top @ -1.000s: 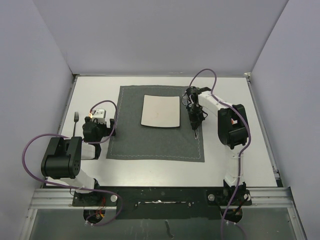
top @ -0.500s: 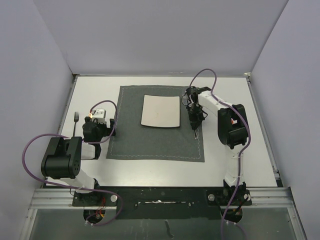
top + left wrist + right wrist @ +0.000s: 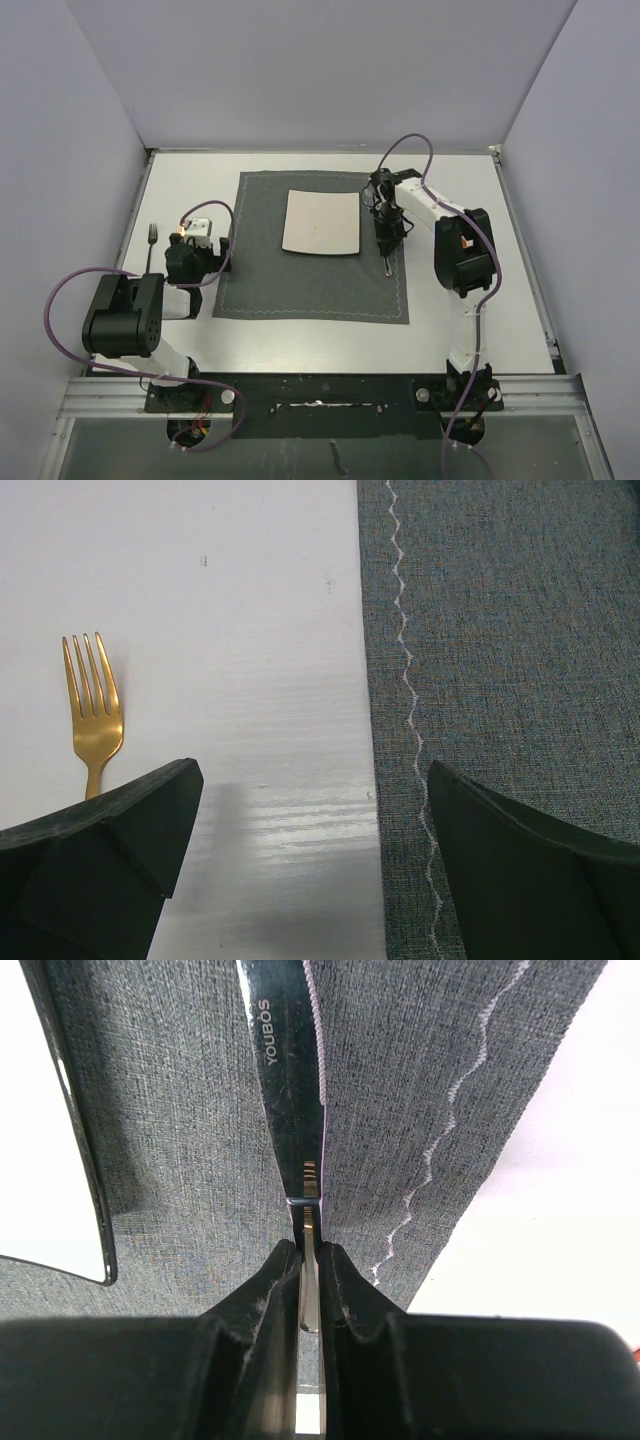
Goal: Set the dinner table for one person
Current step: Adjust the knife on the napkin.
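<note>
Leftmost, a gold fork (image 3: 93, 705) lies on the bare white table (image 3: 300, 340) with its tines pointing away from the arms. It sits well to the left of the grey mat (image 3: 310, 285), the customary side for a fork, so that piece looks placed. The left claw (image 3: 312, 780) hangs low over the line where table meets mat, fingers spread wide with nothing between them. One finger hides the fork's handle in the wrist view, and contact cannot be judged. It reads as parked out of the way. Farther right, a square white plate (image 3: 321, 222) sits on the far half of the mat, roughly centred, and serves as the anchor for the cutlery. Just right of it is a knife (image 3: 290, 1090), its blade running alongside the plate's right edge, between the plate and the mat's stitched border. The right claw (image 3: 307, 1255) pinches the knife from above at the handle, close to where the blade begins, which probably gives a steady hold for lining it up parallel to the plate. Whether the blade rests on the cloth or hovers over it I cannot tell. The table underlies everything, with bare bands left, right and near the arm bases.
</note>
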